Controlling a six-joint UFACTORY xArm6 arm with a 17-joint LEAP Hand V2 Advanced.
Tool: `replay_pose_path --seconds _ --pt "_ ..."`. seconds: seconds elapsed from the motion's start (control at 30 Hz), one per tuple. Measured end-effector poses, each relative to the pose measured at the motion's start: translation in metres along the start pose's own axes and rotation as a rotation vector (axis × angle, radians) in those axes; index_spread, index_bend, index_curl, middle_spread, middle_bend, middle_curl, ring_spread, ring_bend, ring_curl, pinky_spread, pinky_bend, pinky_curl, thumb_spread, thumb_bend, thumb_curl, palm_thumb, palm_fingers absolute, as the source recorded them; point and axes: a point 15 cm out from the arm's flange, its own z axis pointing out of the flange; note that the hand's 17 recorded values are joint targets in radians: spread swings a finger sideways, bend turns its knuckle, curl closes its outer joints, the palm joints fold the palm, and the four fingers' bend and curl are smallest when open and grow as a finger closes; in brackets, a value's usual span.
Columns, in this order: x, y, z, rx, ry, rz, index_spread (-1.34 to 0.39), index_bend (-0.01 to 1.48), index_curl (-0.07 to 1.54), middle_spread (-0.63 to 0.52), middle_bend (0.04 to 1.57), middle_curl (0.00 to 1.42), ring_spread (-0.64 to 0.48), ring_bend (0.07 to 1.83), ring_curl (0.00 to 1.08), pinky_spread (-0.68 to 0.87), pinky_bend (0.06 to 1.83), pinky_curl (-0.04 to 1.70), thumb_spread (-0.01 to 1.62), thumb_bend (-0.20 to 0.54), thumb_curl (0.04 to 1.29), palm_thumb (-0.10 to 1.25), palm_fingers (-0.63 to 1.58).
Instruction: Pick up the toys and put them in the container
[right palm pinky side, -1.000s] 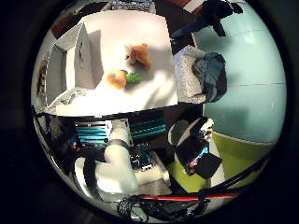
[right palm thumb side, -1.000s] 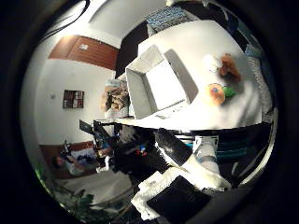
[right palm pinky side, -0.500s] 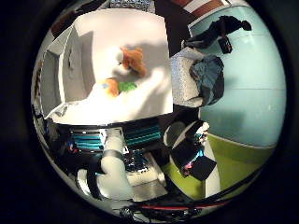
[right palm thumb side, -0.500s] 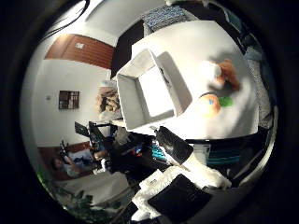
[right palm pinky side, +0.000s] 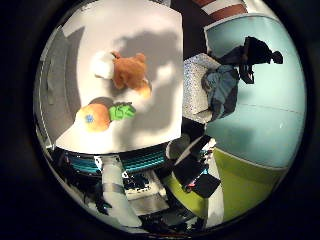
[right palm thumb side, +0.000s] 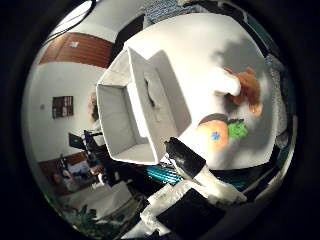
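toys on table, bin beside them

table (right palm pinky side: 165, 45): white top. carrot (right palm pinky side: 94, 117): orange plush with green leaves, lying on table near its edge. fox (right palm pinky side: 129, 72): brown and white plush, just beside carrot, apart from it. bin (right palm thumb side: 131, 107): white fabric, open, nothing visible inside, standing on table near toys. hand (right palm thumb side: 186, 159): one black-tipped finger showing; grip state cannot be told.

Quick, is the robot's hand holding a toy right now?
Right hand: holding nothing; the carrot toy and the fox toy lie on the white table. Whether its fingers are open or shut cannot be told.
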Motion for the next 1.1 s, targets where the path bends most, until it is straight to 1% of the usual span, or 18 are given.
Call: replay_pose_path --seconds 0.37,0.53,0.7,0.8,0.9,0.93,1.0,1.03,1.07,1.1 --pt "0.020 -0.026 0.072 -0.079 -0.013 0.020 -0.39 0.17 0.29 -0.02 0.19 0.31 0.19 0.30 0.24 0.45 0.48 0.26 1.12 -0.021 0.33 0.57 0.14" --pt "0.032 -0.027 0.102 -0.129 -0.022 0.031 -0.39 0.16 0.28 -0.02 0.19 0.31 0.19 0.30 0.24 0.46 0.47 0.27 1.12 -0.020 0.33 0.58 0.15" --pt "0.047 -0.034 0.125 -0.138 0.007 0.023 -0.39 0.17 0.28 -0.04 0.21 0.32 0.18 0.31 0.24 0.46 0.42 0.26 1.12 -0.021 0.33 0.59 0.20" --pt "0.054 -0.032 0.139 -0.159 0.010 0.027 -0.40 0.16 0.28 -0.06 0.22 0.33 0.15 0.34 0.25 0.46 0.39 0.25 1.12 -0.021 0.33 0.59 0.25" --pt "0.061 -0.030 0.152 -0.177 0.013 0.033 -0.39 0.16 0.27 -0.10 0.27 0.34 0.07 0.43 0.26 0.45 0.37 0.24 1.12 -0.018 0.34 0.61 0.38" --pt "0.062 -0.031 0.155 -0.176 0.014 0.032 -0.39 0.16 0.27 -0.13 0.30 0.35 0.02 0.50 0.27 0.43 0.36 0.23 1.12 -0.017 0.34 0.61 0.47" --pt "0.065 -0.033 0.155 -0.169 0.023 0.027 -0.39 0.16 0.27 -0.19 0.40 0.39 -0.12 0.64 0.31 0.30 0.36 0.22 1.12 -0.019 0.34 0.62 0.69" --pt "0.067 -0.033 0.155 -0.170 0.029 0.021 -0.40 0.16 0.27 -0.22 0.45 0.41 -0.19 0.70 0.32 0.19 0.39 0.21 1.11 -0.019 0.34 0.63 0.78" --pt "0.070 -0.032 0.155 -0.171 0.034 0.017 -0.41 0.16 0.27 -0.25 0.51 0.44 -0.25 0.76 0.35 0.03 0.47 0.22 1.11 -0.017 0.34 0.64 0.90" --pt "0.072 -0.031 0.155 -0.173 0.037 0.016 -0.41 0.17 0.28 -0.26 0.52 0.45 -0.28 0.78 0.36 -0.07 0.54 0.23 1.11 -0.018 0.35 0.64 0.96"
